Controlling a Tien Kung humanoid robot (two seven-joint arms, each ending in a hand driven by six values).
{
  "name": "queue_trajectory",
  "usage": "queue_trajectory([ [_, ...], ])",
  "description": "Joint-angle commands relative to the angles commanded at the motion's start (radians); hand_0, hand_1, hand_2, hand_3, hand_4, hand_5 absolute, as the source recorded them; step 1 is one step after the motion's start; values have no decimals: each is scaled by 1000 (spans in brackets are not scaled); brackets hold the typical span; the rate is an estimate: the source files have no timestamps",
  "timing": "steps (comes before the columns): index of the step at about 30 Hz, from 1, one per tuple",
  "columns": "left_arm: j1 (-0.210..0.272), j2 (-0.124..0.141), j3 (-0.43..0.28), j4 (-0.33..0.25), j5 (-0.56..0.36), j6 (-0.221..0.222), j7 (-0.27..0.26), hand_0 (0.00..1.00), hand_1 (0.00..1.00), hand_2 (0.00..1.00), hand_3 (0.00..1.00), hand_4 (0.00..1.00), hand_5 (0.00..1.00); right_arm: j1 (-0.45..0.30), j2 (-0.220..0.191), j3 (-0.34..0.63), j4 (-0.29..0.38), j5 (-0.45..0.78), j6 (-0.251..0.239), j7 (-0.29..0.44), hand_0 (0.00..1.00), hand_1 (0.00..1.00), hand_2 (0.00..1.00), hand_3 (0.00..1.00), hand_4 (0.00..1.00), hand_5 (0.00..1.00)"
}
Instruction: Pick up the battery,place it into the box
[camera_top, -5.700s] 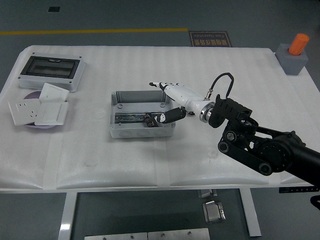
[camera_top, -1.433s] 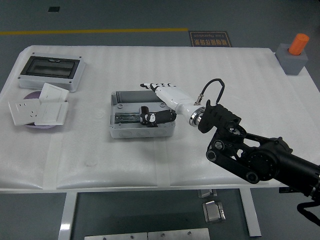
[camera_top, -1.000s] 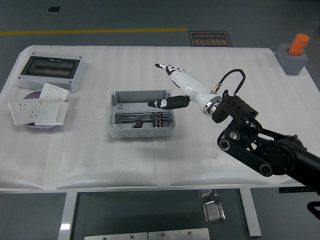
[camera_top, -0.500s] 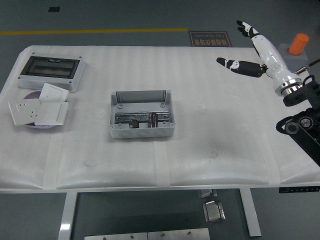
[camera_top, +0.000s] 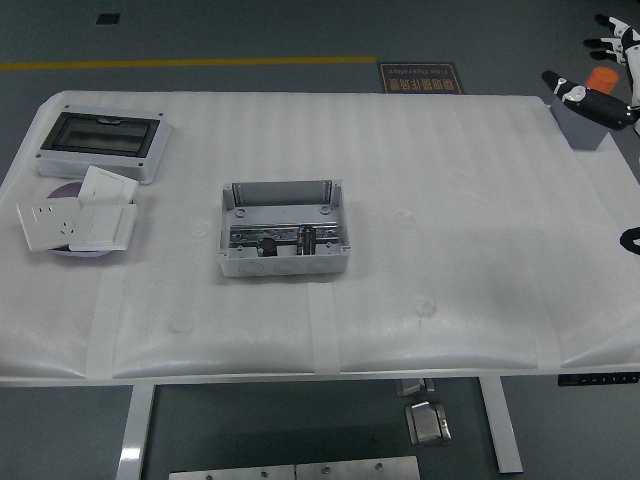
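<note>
The battery (camera_top: 308, 240) lay in the box (camera_top: 284, 228) mid-frame, while the robot hand (camera_top: 607, 68), fingers spread and empty, hung at upper right.

Battery (camera_top: 307, 241) in box (camera_top: 284, 229) mid-table; switch plates (camera_top: 75, 220) far left.

surface (camera_top: 420, 180): white, with soft lines running across it
box (camera_top: 284, 228): light grey, shiny silver metal inside
battery (camera_top: 268, 246): dark, nearly black (too small to tell more)
right hand (camera_top: 608, 62): white with black fingertips and a black thumb
cover (camera_top: 103, 143): grey frame with a dark see-through window
wall plates (camera_top: 78, 220): white
disc (camera_top: 66, 193) under the plates: purple
block (camera_top: 582, 118): grey, with an orange top
floor (camera_top: 250, 40): dark grey with a yellow line
</note>
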Motion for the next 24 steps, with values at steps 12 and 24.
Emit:
queue_trajectory([
  [12,-3,-1,-9,0,13,-1,5,586,642,484,544,573,307,21,13,-9,-17,-1,-2,-10,852,773,779,917,892,449],
  [24,-2,-2,-6,0,5,0,8,587,644,486,545,578,298,62,37,-9,-52,-22,17,-55,846,773,779,916,872,436],
])
